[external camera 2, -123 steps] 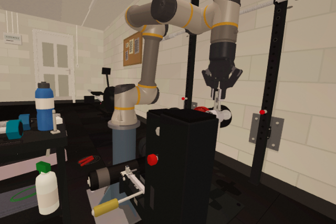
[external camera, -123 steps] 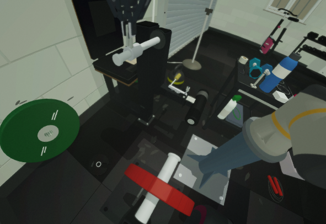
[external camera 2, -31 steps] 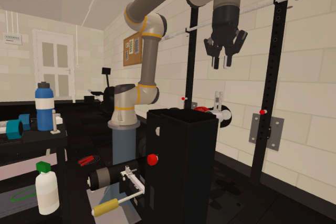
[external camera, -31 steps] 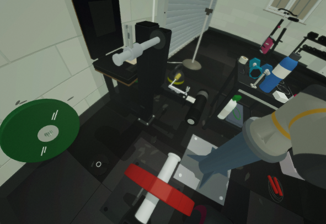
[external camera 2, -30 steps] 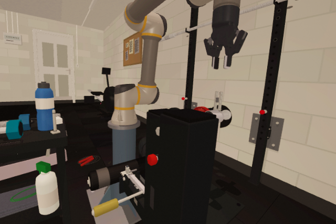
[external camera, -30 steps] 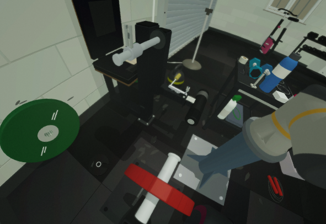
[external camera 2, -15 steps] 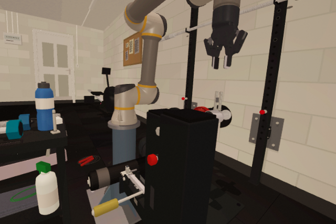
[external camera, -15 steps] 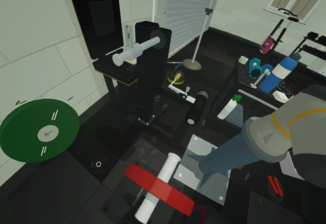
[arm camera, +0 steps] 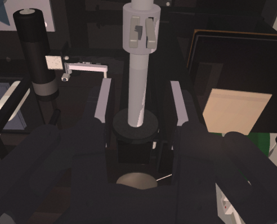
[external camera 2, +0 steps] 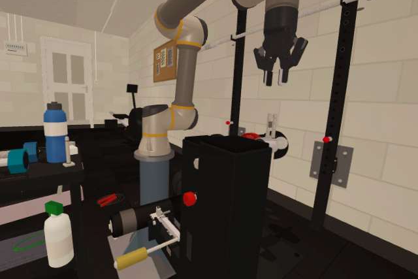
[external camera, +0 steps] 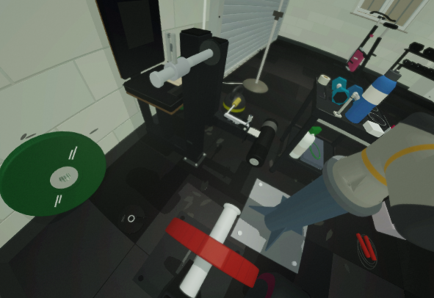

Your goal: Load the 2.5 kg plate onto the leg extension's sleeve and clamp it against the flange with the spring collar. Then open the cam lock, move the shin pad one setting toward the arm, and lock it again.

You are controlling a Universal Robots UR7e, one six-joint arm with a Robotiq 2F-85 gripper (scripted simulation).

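The leg extension's sleeve (external camera: 183, 66) is half hidden behind the black tower (external camera 2: 224, 201) from the second side camera, where only its tip (external camera 2: 277, 142) shows. The spring collar (arm camera: 141, 29) sits on the sleeve out toward its free end, well away from the dark flange (arm camera: 135, 123). My gripper (external camera 2: 276, 78) hangs high above the sleeve, pointing down, partly open and empty. The red plate (external camera: 213, 253) rests on a white peg near the arm's base. A large green plate (external camera: 51, 172) hangs on the wall. The yellow-handled cam lever (external camera 2: 131, 258) and black shin pad (external camera: 262, 146) sit low on the machine.
A blue bottle (external camera: 371, 97) and a teal dumbbell stand on a black side table, with a white spray bottle (external camera 2: 58, 235) on its lower shelf. A black rack upright (external camera 2: 332, 100) stands against the wall. A red skipping rope (external camera: 366, 246) lies on the floor.
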